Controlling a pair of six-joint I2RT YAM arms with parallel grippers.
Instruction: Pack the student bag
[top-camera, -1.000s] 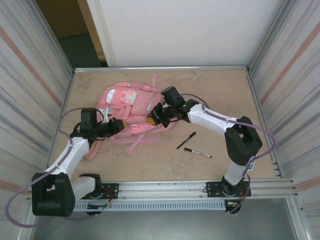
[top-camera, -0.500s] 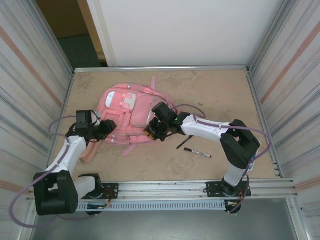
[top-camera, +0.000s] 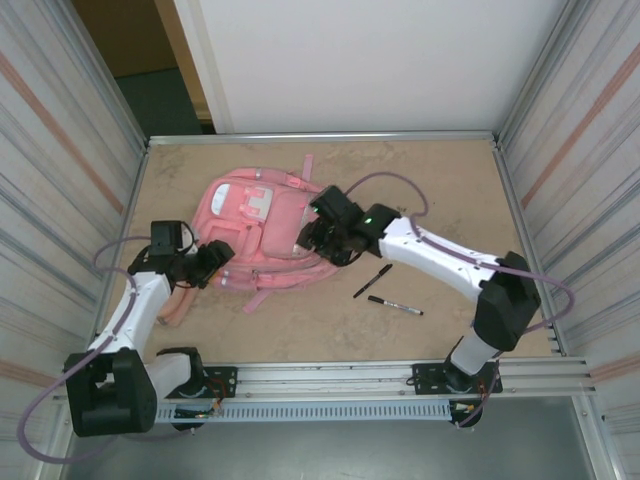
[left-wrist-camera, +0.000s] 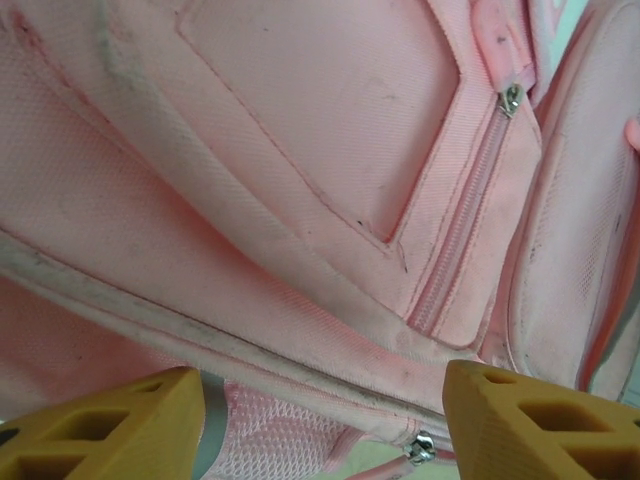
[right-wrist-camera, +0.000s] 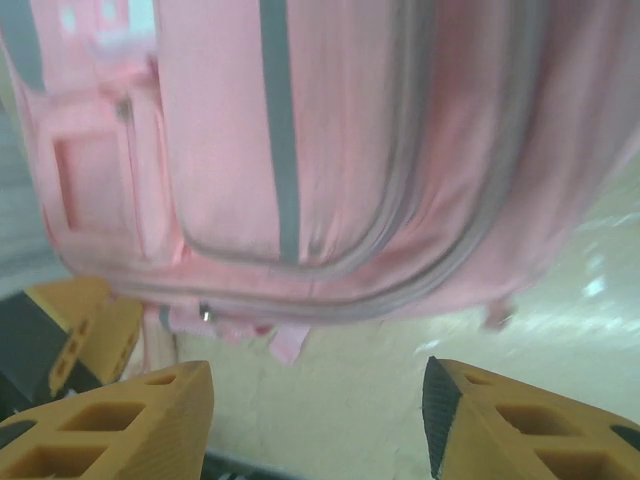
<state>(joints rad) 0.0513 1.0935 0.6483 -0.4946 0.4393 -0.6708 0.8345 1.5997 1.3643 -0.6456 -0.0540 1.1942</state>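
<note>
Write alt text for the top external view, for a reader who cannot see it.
A pink student bag lies flat on a tan table, with the left tool at its near-left edge and the right tool at its right edge. Two black pens lie right of the bag.

The student bag (right-wrist-camera: 350, 150) is blurred in the right wrist view, its top cut off.

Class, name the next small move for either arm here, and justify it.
Probably ease the left gripper forward onto the zipper pull between its open fingers: the student bag looks zipped shut, and two pens lie outside it.
</note>
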